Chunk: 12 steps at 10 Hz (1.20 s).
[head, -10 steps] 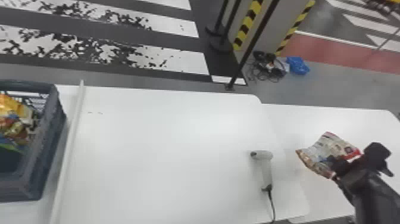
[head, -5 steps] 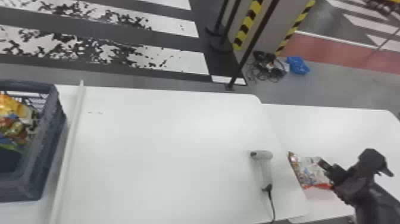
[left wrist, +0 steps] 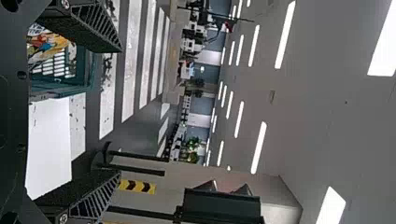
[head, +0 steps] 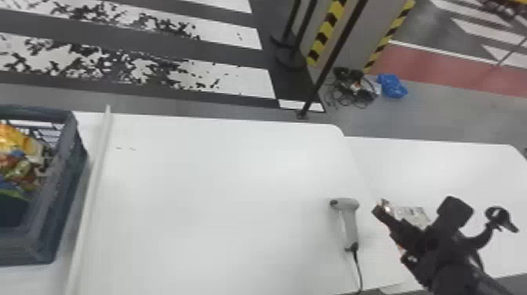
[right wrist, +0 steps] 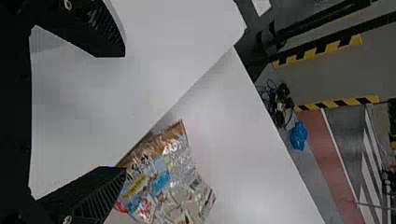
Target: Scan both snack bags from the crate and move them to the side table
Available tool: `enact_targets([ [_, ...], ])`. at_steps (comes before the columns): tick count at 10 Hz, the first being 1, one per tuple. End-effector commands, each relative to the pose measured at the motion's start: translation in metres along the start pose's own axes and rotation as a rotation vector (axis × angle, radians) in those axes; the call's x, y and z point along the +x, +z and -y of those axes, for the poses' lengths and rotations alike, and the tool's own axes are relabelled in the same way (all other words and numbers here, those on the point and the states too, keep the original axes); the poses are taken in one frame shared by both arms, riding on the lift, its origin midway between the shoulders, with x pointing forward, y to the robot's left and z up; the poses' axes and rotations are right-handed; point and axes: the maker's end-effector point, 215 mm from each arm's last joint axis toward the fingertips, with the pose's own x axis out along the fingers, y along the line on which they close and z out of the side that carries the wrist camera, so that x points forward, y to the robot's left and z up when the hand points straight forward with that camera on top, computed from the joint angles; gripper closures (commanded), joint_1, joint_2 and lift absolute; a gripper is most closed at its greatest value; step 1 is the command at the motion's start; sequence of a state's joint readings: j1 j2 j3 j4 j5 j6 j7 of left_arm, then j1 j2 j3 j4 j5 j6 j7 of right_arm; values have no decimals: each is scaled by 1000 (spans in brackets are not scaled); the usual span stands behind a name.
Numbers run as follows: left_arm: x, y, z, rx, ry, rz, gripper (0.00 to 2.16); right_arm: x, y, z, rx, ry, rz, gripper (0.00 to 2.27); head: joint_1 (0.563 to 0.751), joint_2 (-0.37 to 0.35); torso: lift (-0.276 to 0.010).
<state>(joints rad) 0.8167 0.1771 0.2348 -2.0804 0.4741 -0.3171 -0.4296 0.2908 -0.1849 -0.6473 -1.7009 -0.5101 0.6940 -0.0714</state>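
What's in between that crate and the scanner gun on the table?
In the head view, a long white rail lies beside the crate, then plain white tabletop runs across to the scanner gun.

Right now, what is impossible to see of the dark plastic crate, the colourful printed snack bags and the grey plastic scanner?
- Crate: head view's left edge cuts it; contents cannot be counted.
- Yellow bag inside: cut by the same edge.
- Silver-brown bag: partly behind the right gripper in the head view; right wrist view's bottom edge cuts it.
- Scanner's cable: cut by the head view's bottom edge.
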Motion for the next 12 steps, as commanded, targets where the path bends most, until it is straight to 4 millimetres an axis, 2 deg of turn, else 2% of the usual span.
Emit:
enact_targets([
  [1, 0, 2, -6, -5, 10, 2, 70, -22, -15, -53, -67, 79, 41, 60, 695, -350, -29],
  [3, 1, 1, -9, -13, 13, -1, 70, -56, -28, -123, -108, 256, 66, 60, 695, -343, -29],
  [5, 5, -8, -9, -37, 20, -26, 70, -109, -11, -189, -159, 387, 223, 60, 695, -204, -29],
  [6, 8, -10, -8, -46, 34, -25, 70, -126, -14, -217, -204, 421, 273, 60, 695, -180, -29],
  [7, 11, -9, -6, -50, 43, -21, 70, -143, -10, -240, -239, 453, 345, 60, 695, -125, -29],
  [8, 12, -8, -7, -54, 55, -17, 70, -156, -8, -258, -275, 479, 402, 60, 695, -80, -29],
  [10, 15, -9, -5, -64, 82, -13, 70, -180, -16, -283, -302, 536, 471, 63, 695, -10, -29],
  [12, 18, -23, -4, -80, 118, -54, 70, -195, -22, -288, -291, 562, 507, 76, 695, 27, -29],
])
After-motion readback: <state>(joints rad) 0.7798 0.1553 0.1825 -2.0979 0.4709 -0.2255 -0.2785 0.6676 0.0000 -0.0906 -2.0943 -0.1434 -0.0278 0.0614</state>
